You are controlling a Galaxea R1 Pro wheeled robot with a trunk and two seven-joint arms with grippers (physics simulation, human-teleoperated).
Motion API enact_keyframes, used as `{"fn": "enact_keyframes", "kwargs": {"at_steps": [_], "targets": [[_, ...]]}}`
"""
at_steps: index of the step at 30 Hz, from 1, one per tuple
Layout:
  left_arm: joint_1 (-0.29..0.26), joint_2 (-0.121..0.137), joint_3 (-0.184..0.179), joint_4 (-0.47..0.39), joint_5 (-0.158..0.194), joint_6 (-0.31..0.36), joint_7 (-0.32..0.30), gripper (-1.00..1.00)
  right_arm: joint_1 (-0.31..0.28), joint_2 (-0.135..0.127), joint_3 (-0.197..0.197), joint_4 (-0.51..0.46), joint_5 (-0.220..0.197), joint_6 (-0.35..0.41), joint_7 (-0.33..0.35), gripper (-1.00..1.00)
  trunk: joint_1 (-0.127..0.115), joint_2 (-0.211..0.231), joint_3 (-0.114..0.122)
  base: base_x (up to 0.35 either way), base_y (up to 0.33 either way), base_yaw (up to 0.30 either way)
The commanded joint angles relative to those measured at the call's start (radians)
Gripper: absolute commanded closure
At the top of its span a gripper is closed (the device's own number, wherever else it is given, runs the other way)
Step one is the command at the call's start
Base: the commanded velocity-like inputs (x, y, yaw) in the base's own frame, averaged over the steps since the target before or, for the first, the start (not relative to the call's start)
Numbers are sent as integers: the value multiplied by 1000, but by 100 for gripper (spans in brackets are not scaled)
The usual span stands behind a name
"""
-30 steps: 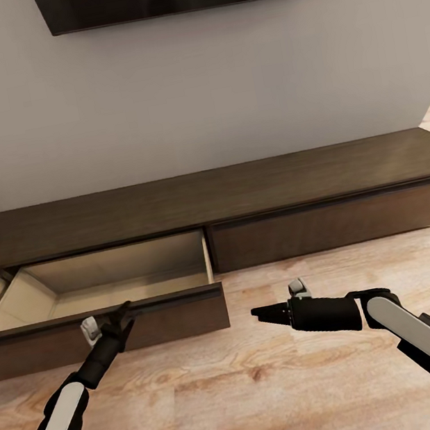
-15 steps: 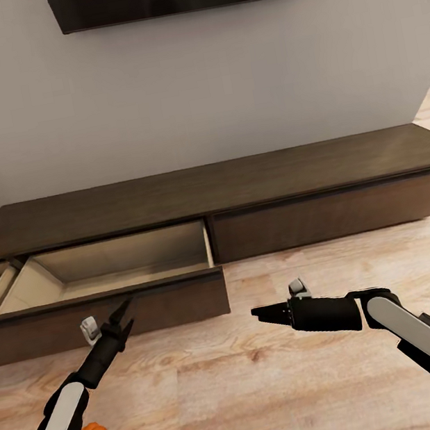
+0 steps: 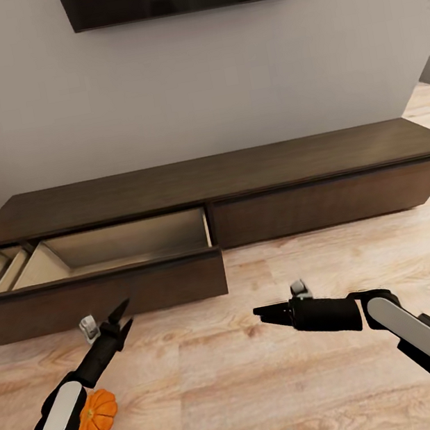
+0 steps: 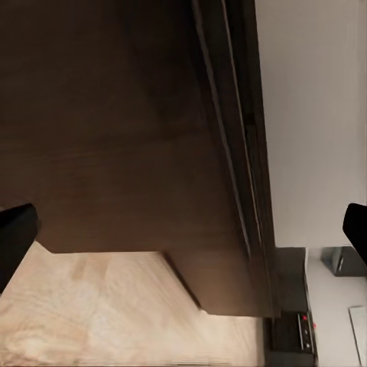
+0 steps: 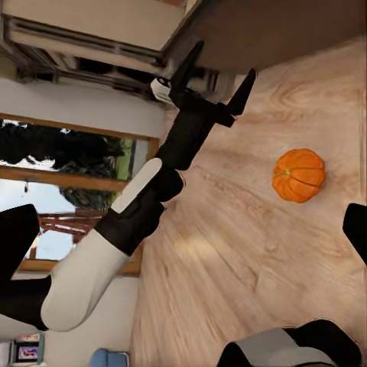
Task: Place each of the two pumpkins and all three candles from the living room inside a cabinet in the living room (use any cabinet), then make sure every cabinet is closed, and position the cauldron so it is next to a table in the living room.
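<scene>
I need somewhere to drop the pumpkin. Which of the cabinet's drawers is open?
The left drawer, in front of the left gripper: it is pulled out, showing its pale beige inside. The right drawer sits flush and shut.

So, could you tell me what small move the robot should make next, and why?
Probably lower the left gripper toward the pumpkin and grasp it. The pumpkin sits on the floor beside the left arm, the gripper is open and empty, and the cabinet drawer already stands pulled out, ready to receive it.

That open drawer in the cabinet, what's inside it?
The open drawer shows pale beige walls and nothing else visible; its dark front panel hides the floor of it.
</scene>
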Motion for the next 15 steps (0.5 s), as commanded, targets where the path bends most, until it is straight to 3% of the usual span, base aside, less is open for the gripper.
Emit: {"fn": "enact_keyframes", "kwargs": {"at_steps": [1, 4, 6, 9, 12, 15], "targets": [[0, 1, -2, 0, 6, 10, 1, -100, -1, -1, 1, 14, 1, 1, 5, -100, -1, 0, -1, -236, 0, 0], [-1, 3, -25, -12, -5, 12, 3, -100, -1, -1, 1, 33, 0, 1, 6, -100, -1, 0, -1, -231, 0, 0], [4, 6, -41, -91, -44, 20, 15, -100, -1, -1, 1, 42, 0, 1, 6, -100, -1, 0, -1, -121, 0, 0], [33, 7, -41, -179, -70, 57, 58, -100, -1, -1, 1, 45, 0, 1, 6, -100, -1, 0, -1, -42, 0, 0], [75, 9, -34, -302, -81, 141, 173, -100, -1, -1, 1, 46, 0, 2, 6, -100, -1, 0, -1, -10, 0, 0], [102, 13, -32, -399, -83, 182, 275, -100, -1, -1, 1, 46, 0, 2, 6, -100, -1, 0, -1, -3, 0, 0]]}}
